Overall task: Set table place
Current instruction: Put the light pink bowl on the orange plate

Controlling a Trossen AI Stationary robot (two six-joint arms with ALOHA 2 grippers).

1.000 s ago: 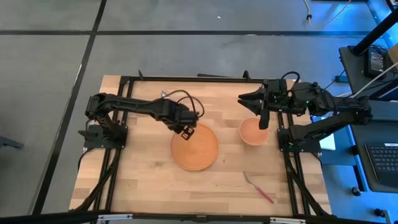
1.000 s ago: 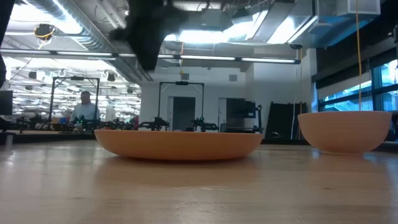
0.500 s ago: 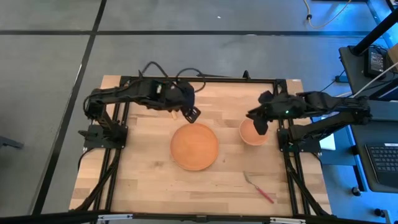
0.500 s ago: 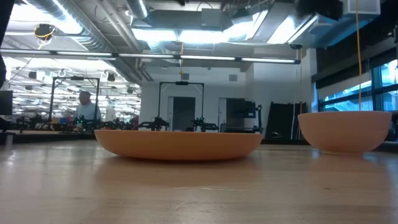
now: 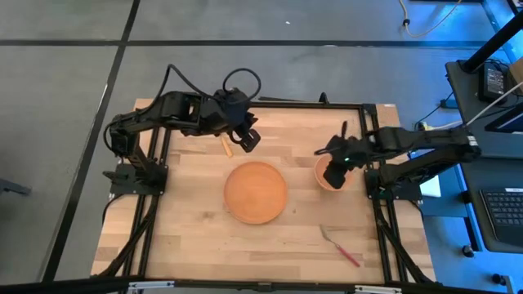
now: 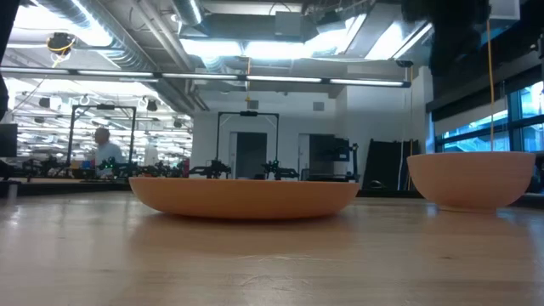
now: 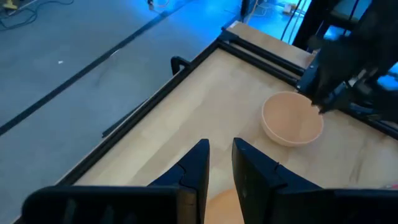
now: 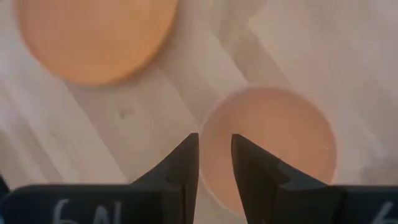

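The orange plate (image 5: 256, 192) lies flat in the middle of the wooden table (image 5: 188, 237); the low view also shows the plate (image 6: 246, 195). The pale-orange bowl (image 5: 325, 180) stands upright to its right, and the low view shows the bowl (image 6: 472, 178) on its base. My right gripper (image 8: 214, 155) hangs open, pointing down over the bowl's rim (image 8: 208, 134), apart from it. My left gripper (image 7: 221, 163) is raised beyond the plate's far edge, narrowly open with nothing between its fingers. A red-handled fork (image 5: 341, 246) lies near the front right. A wooden handle (image 5: 226, 145) shows beside the left arm.
The black frame rails (image 5: 155, 204) run along the table's left and right sides and its far edge. Bare planks lie in front of the plate and to its left. In the room beyond the table a person (image 6: 106, 149) shows far off.
My left gripper has risen off the plate and drawn back toward the table's far edge, tipping up. My right gripper has tipped from level to pointing down and sunk toward the bowl. Plate, bowl and fork have stayed where they were.
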